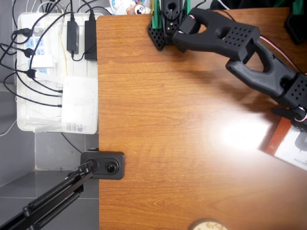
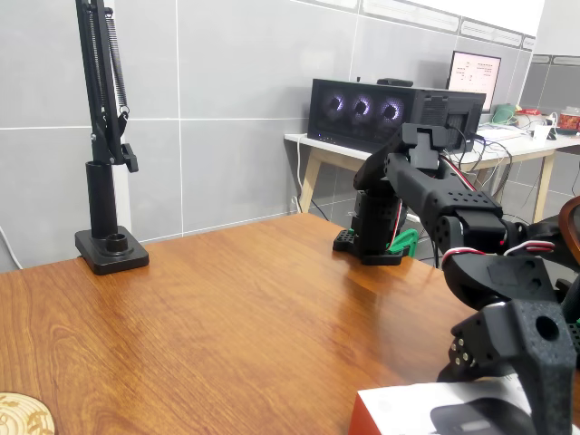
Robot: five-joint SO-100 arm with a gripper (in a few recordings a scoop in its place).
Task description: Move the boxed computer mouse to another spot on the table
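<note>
The boxed computer mouse (image 1: 288, 143) lies at the right edge of the wood-grain table (image 1: 182, 124), white with an orange-red side panel and a dark mouse pictured on top. In the fixed view the box (image 2: 408, 410) sits at the bottom right, partly cut off by the frame. My black gripper (image 2: 504, 388) hangs right over it, with one thick finger (image 2: 542, 367) reaching down in front of the box's face. From overhead the gripper (image 1: 300, 115) meets the box's far end at the picture's edge. Whether the jaws are pressing on the carton is hidden.
A white tray of power strips (image 1: 29, 72) with a white router-like device (image 1: 79, 103) sits off the table's left edge. A black stand base (image 1: 105, 165) is clamped at the table's left edge. A round wooden coaster (image 1: 207, 225) lies at the front. The arm's base (image 1: 165, 24) stands at the back.
</note>
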